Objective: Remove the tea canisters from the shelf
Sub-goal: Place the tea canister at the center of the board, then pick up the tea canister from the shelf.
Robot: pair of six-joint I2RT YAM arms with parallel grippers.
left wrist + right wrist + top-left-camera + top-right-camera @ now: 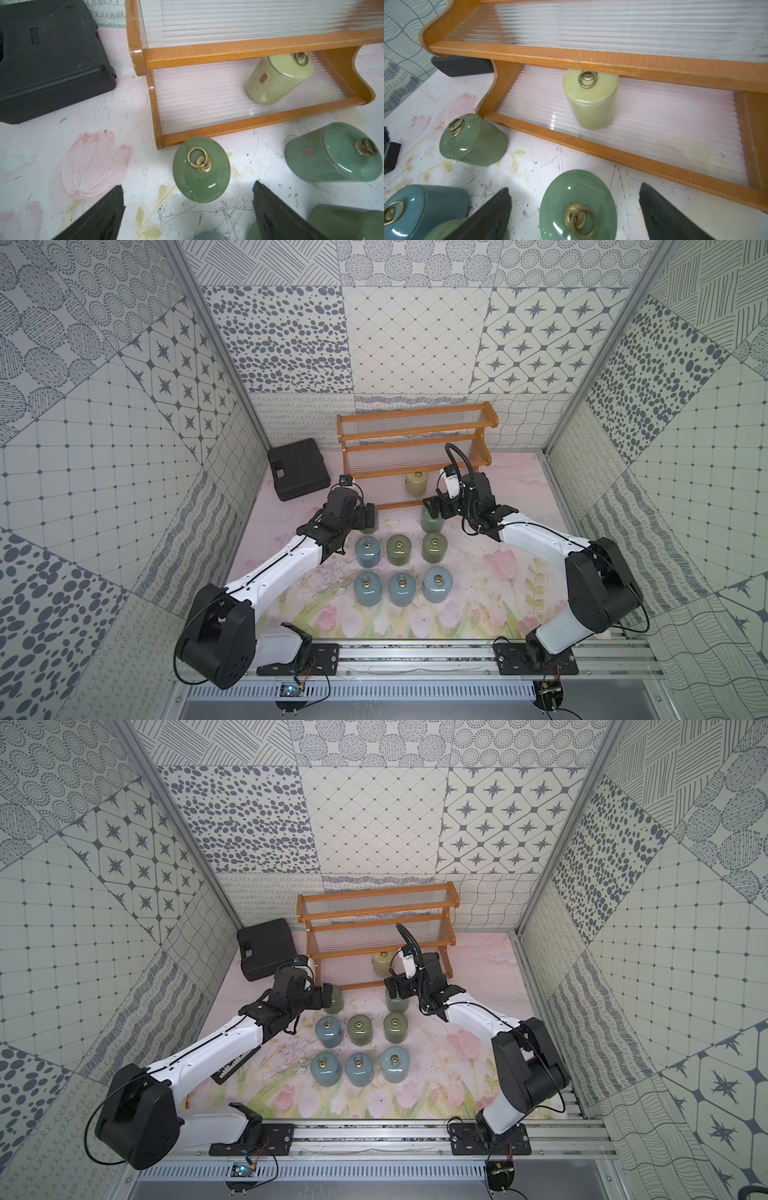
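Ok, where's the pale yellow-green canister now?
The canister stands on the bottom tier of the shelf, near its middle in both top views, behind a green canister.

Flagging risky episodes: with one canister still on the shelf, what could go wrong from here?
The pale canister sits partly under the middle rail of the shelf; a straight lift could hit it. A green canister stands just before the shelf; reaching in could knock it over.
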